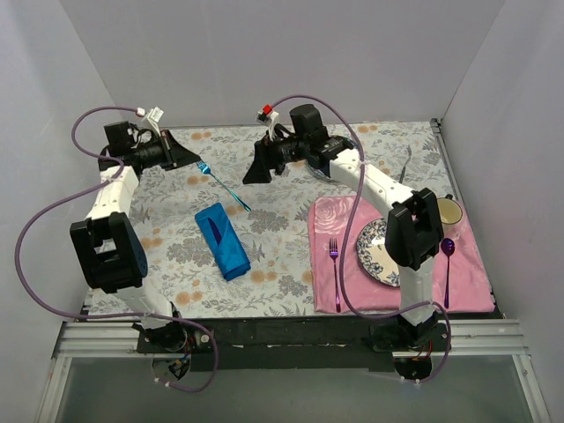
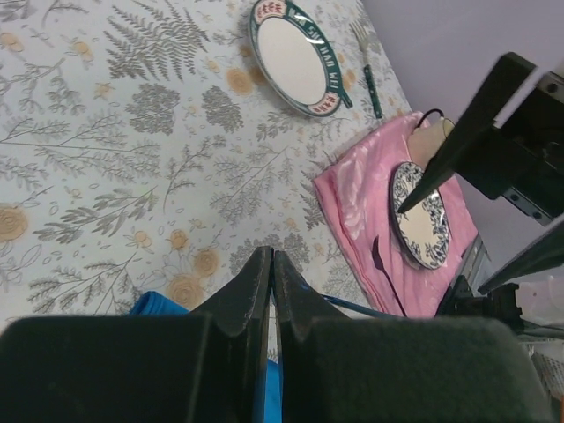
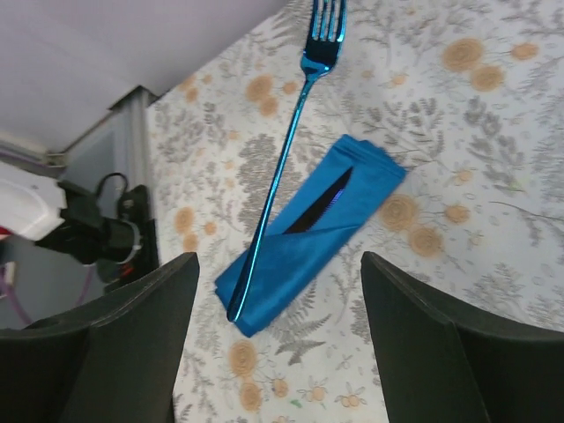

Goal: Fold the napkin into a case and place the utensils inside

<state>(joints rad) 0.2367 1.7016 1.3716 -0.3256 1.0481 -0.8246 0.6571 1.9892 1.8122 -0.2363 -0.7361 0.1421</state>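
The napkin (image 1: 222,240) lies folded as a narrow blue case (image 3: 308,238) on the floral cloth, left of centre. The dark knife (image 3: 322,203) is tucked in its slot, only its blade showing. The light-blue fork (image 1: 225,187) hangs tilted in the air above and behind the case. My left gripper (image 1: 196,163) is shut on the fork's head end. In the left wrist view the jaws (image 2: 271,253) are pressed together, and the fork's handle (image 2: 388,307) runs off to the right. My right gripper (image 1: 251,174) stands open, just right of the fork. Its fingers (image 3: 150,291) are wide apart and touch nothing.
A pink placemat (image 1: 397,286) at the right carries a blue-patterned plate (image 1: 377,251), a magenta fork (image 1: 334,256), a purple spoon (image 1: 448,256) and a cup (image 1: 449,211). A green-rimmed plate (image 2: 295,57) and a dark utensil (image 2: 366,62) lie at the back right.
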